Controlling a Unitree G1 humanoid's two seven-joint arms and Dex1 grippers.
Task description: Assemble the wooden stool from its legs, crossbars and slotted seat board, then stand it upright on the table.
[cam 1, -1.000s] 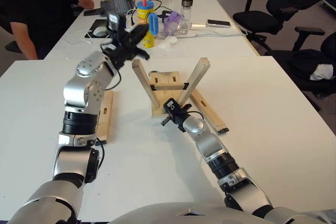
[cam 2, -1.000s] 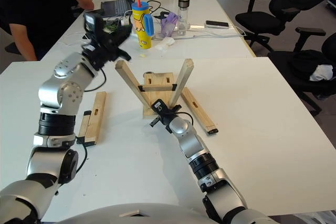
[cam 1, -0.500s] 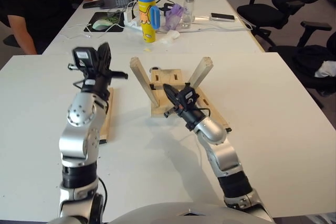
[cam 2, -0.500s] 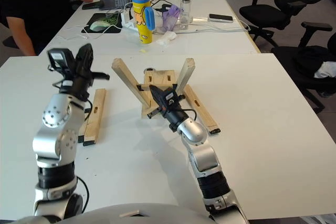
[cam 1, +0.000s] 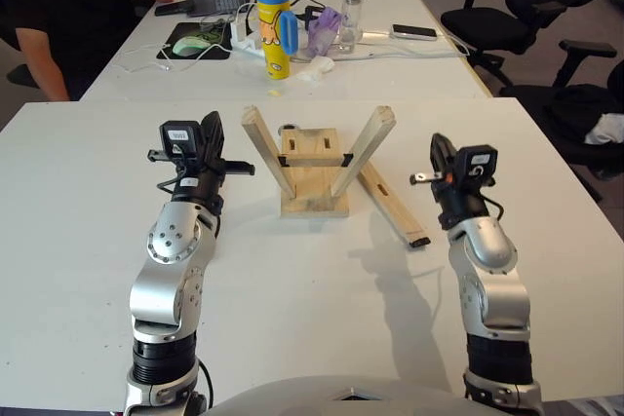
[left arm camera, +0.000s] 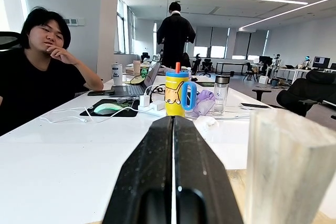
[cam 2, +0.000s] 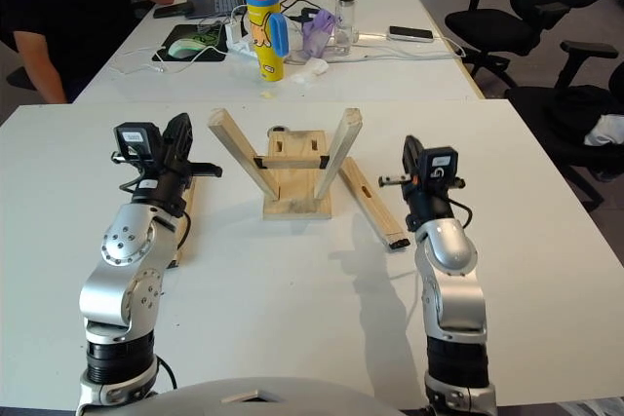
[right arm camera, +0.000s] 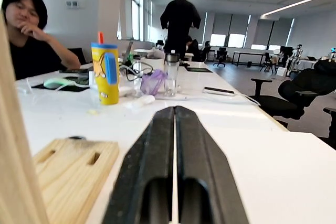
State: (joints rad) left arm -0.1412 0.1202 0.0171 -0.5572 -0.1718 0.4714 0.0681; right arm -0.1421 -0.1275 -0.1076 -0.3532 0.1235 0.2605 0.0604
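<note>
The half-built stool lies on its slotted seat board (cam 1: 314, 200) at the table's middle. Two legs (cam 1: 263, 148) (cam 1: 365, 145) rise from the board in a V, joined by a crossbar (cam 1: 314, 161). Another leg piece (cam 1: 392, 206) lies flat just right of the board. A further wooden piece (cam 2: 183, 226) rests on the table behind my left arm. My left gripper (cam 1: 210, 133) is held up left of the stool, shut and empty, with a leg (left arm camera: 291, 166) close beside it. On the stool's right, my right gripper (cam 1: 436, 150) is raised, shut and empty; the seat board (right arm camera: 73, 171) lies to its left.
Across the gap, the far table holds a yellow cup (cam 1: 276, 41), a bottle (cam 1: 352, 12), a phone (cam 1: 415, 32) and cables. A person sits at its left end. Office chairs (cam 1: 507, 17) stand off the right edge. White table surface (cam 1: 292, 309) lies bare in front.
My right gripper has pulled away from the seat board and swung up to the right. My left gripper has come down.
</note>
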